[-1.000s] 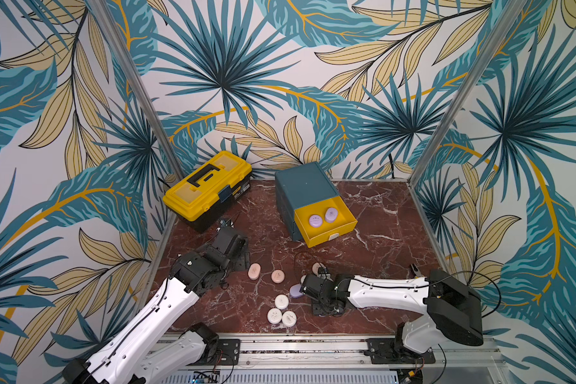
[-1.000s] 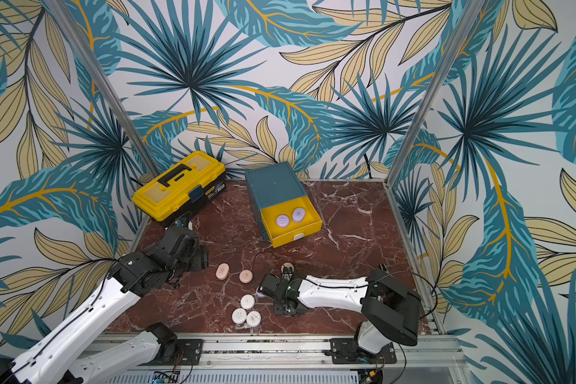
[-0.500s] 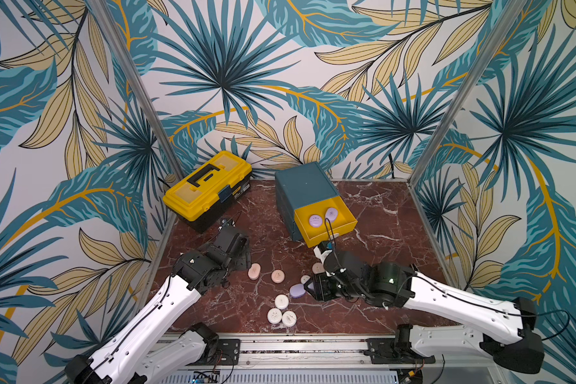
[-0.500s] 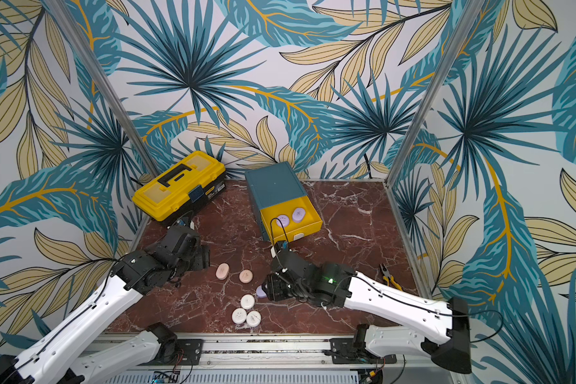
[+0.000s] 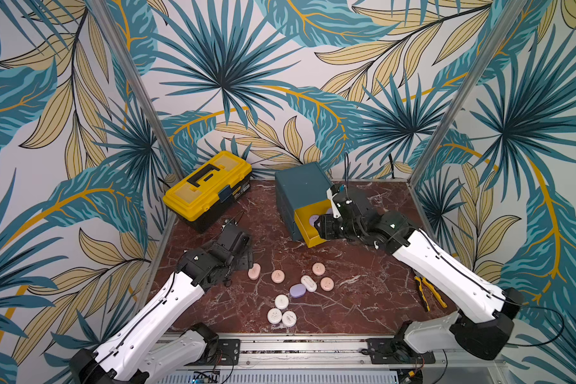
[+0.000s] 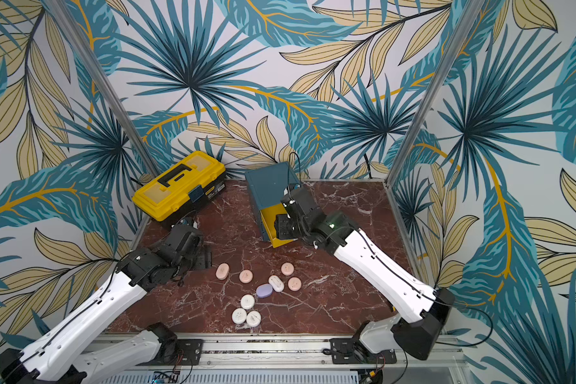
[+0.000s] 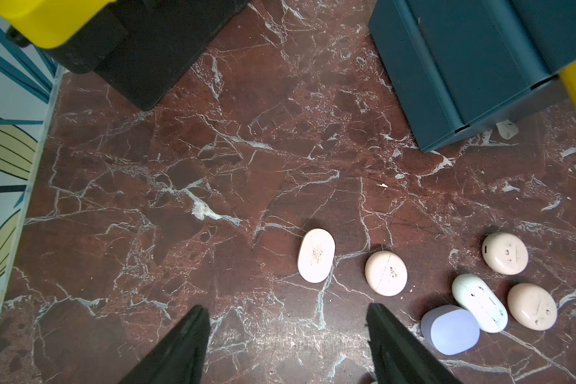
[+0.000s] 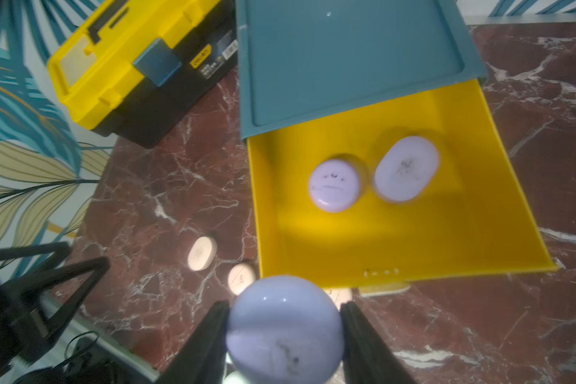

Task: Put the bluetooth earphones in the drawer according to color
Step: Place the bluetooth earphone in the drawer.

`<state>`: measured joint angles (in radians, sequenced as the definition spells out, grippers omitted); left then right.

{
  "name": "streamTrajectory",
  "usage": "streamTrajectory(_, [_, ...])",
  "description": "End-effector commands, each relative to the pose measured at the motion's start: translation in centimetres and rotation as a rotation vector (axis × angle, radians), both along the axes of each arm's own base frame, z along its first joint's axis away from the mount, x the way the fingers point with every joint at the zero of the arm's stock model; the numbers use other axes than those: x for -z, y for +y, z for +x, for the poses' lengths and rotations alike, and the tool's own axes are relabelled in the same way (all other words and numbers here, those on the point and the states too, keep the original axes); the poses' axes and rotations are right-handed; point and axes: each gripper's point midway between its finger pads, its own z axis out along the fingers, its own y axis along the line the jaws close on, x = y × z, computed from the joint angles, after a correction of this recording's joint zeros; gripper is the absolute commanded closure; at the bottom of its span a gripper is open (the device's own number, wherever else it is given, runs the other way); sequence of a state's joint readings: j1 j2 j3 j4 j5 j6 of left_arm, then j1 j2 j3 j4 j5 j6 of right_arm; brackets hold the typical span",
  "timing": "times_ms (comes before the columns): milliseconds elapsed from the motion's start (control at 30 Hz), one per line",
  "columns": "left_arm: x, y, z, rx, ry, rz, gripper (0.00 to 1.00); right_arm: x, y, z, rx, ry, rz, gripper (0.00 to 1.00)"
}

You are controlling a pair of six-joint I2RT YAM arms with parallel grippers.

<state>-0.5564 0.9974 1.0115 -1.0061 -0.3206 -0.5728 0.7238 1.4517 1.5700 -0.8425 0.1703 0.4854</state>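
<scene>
Nearest me, three white cases (image 5: 274,316) cluster on the surface (image 5: 363,299); beyond them a loose lilac case (image 5: 297,290) touches a fourth white one, pink cases (image 5: 277,276) around. My left jaws hang spread over bare marble. Farther back, my right jaws pinch another lilac case (image 8: 281,339) over the open yellow drawer (image 8: 413,239), which holds two lilac cases (image 8: 335,184).

arms (image 5: 160,309): white shells | joints (image 5: 207,269): black | cables (image 5: 130,328): thin black | left pincer (image 7: 286,307): black

Yellow drawer (image 8: 413,239) front half bare, two lilac cases (image 8: 335,184) mid-drawer, teal chest (image 8: 346,60) top overhanging rear
</scene>
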Motion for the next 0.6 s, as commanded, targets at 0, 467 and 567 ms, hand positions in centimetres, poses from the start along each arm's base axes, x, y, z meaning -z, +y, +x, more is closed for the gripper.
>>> streamTrajectory(0, [-1.1, 0.1, 0.4, -0.006, -0.029, -0.006, 0.21, 1.3, -0.4, 1.7, -0.019, 0.025, -0.067, 0.53])
streamTrajectory(467, [-0.8, 0.5, -0.1, -0.017, -0.026, -0.004, 0.21, 5.8, -1.5, 8.4, 0.058, 0.114, -0.128, 0.53])
streamTrajectory(567, [-0.6, 0.6, -0.1, -0.017, -0.024, 0.002, 0.20, 6.5, -1.5, 9.3, 0.066, 0.124, -0.134, 0.53])
